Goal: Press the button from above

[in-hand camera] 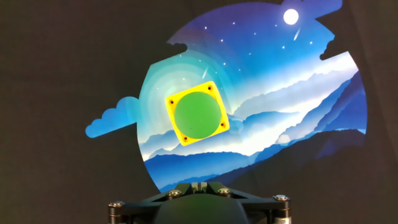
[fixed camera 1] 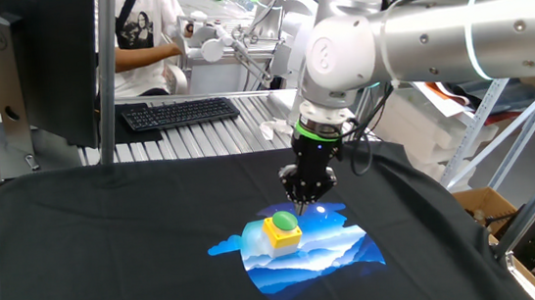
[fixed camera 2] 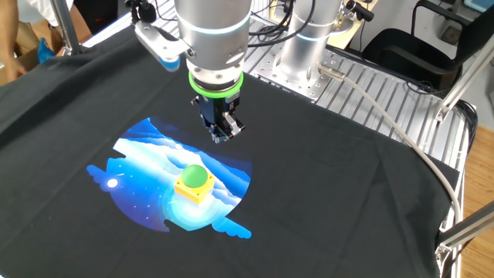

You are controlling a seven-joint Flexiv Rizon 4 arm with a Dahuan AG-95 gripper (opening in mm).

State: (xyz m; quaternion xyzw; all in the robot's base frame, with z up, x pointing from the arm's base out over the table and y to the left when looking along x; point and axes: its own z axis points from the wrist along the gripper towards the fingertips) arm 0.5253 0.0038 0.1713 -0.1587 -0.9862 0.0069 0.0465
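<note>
Button (fixed camera 1: 281, 221) sits as a green dome on a yellow box (fixed camera 1: 283, 234), the box resting on a blue-and-white sky print (fixed camera 2: 147, 166) on the black cloth (fixed camera 1: 109, 244) that covers the table. In the hand view the box lies rotated, corners off-square to the frame, cap centred on it. Gripper (fixed camera 1: 301, 203) hangs above the cloth, clear of everything; in both fixed views its tip reads as offset to one side of the cap and above it, not yet directly over it. Risk one, as I judge it: a straight descent from this position lands the tip on the yellow rim or on the cloth beside the box, because the sideways offset is not closed first. Risk two: an off-centre push on a rounded cap can slide off the dome, and the box, which looks loose on soft fabric, could tip or skate instead of taking the press. Risk three: the cloth may wrinkle under the box and leave it tilted, so a vertical push meets an angled cap. Gripper state: the fingertips show dark and bunched in both fixed views, no clear gap to read, and the hand view shows the fingertips at its lower edge; they are closed together. It holds nothing and touches nothing.
</note>
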